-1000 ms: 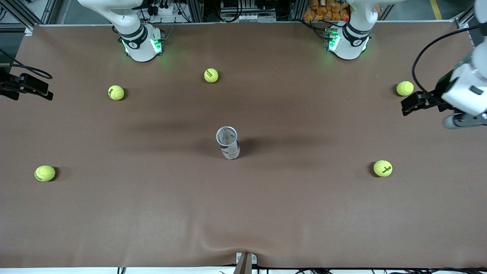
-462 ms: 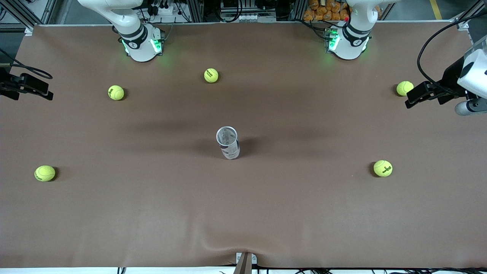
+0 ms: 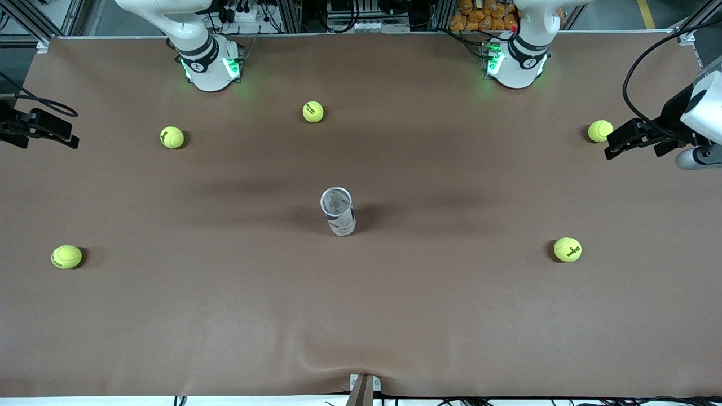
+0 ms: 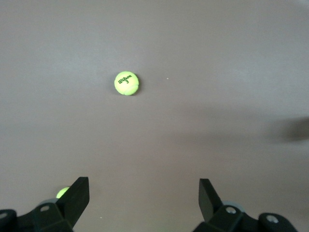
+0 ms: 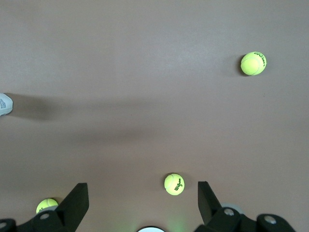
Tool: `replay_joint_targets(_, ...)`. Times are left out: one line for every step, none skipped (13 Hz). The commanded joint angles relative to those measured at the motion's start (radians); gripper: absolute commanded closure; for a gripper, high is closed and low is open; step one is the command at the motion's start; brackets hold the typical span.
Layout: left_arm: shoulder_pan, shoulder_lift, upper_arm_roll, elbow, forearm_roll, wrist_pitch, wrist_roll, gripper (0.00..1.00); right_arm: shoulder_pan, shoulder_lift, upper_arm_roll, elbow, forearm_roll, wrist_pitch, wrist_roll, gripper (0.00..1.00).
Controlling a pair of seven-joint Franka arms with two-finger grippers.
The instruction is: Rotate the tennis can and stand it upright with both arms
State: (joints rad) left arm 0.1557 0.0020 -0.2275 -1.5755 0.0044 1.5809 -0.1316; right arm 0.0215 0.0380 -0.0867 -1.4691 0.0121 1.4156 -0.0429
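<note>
Front view: brown table (image 3: 225, 316), scattered tennis balls (image 3: 567, 249).

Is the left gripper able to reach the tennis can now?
Probably yes. The left gripper is open at its table end; only bare table lies between it and the upright tennis can.

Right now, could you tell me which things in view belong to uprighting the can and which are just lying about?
For the job:
- tennis can, standing upright mid-table
- left end effector, open, over the left arm's end of the table
- right end effector, open, over the right arm's end of the table

Lying about:
- five tennis balls scattered on the brown table
</note>
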Motion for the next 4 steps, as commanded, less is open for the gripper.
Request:
replay_joint_targets(-0.007, 0.004, -0.009, 0.052, 0.051, -0.031, 0.021, 0.00, 0.009, -0.001, -0.002, 0.013, -0.015, -0.015, 0.011, 0.00)
replay_joint_targets(-0.007, 0.004, -0.009, 0.058, 0.051, -0.042, 0.021, 0.00, 0.009, -0.001, -0.002, 0.013, -0.015, -0.015, 0.011, 0.00)
replay_joint_targets(-0.005, 0.004, -0.009, 0.066, 0.051, -0.058, 0.021, 0.00, 0.009, -0.001, -0.002, 0.013, -0.015, -0.015, 0.011, 0.00)
replay_joint_targets(-0.005, 0.004, -0.009, 0.071, 0.051, -0.065, 0.023, 0.00, 0.009, -0.001, -0.002, 0.013, -0.015, -0.015, 0.011, 0.00)
